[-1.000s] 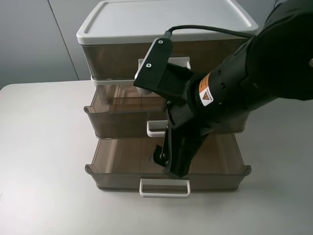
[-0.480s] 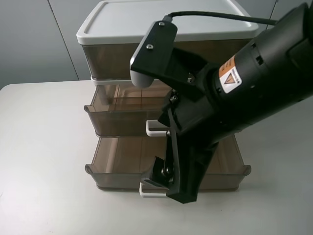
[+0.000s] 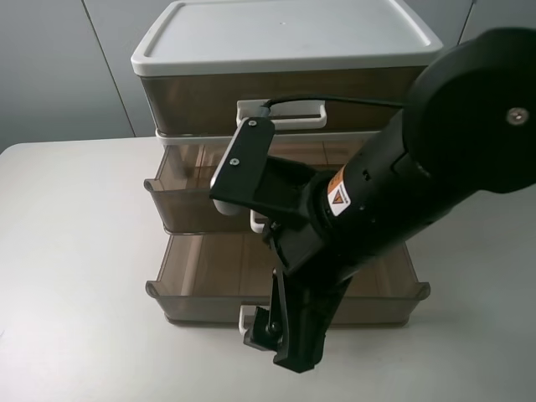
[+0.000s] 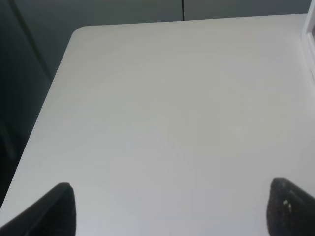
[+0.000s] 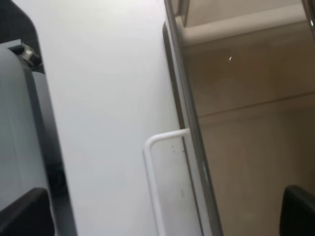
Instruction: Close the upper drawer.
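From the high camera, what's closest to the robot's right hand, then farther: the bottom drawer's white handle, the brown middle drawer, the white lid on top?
From the right hand:
1. White loop handle of the lowest drawer, beside it, at the front.
2. Smoky-brown translucent middle drawer, one tier up.
3. White plastic lid, topmost, at the back.

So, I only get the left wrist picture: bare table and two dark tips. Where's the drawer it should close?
Observer: The high view shows it. The upper drawer, the middle tier of the three-drawer unit, stands pulled out.
Operator: Is an arm on it?
Observer: No. The right gripper hangs open lower down, in front of the lowest drawer, which is open too.
Operator: What does that arm's camera see?
Observer: A white loop handle on a brown drawer front, with nothing gripping it.
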Controlling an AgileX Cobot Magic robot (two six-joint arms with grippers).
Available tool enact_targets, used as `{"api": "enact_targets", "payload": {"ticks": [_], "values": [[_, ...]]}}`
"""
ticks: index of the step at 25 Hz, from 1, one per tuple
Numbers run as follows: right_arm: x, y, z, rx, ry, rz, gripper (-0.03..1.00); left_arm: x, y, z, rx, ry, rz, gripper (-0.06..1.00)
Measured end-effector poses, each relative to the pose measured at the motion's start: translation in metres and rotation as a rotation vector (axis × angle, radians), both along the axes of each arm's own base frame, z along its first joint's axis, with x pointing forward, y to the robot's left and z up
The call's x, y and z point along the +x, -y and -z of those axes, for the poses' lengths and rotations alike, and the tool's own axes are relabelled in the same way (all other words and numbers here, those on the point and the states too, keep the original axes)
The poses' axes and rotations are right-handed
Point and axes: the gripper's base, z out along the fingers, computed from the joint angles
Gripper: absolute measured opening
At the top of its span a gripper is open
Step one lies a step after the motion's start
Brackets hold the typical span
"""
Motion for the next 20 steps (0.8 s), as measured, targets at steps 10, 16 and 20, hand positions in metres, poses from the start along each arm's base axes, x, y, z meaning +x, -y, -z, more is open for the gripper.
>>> {"api": "enact_targets", "payload": {"ticks": [10, 16, 20], "values": [[0.018, -0.004, 0.02, -0.053, 0.13, 0.007, 0.7, 0.0, 0.0, 0.0, 0.0, 0.0, 0.0, 0.74], [0.03, 0.0, 0.019, -0.066, 0.22, 0.001, 0.7, 0.0, 0.0, 0.0, 0.0, 0.0, 0.0, 0.74], [0.039, 0.004, 0.019, -0.075, 0.264, 0.006, 0.7, 0.0, 0.0, 0.0, 0.0, 0.0, 0.0, 0.74]]}}
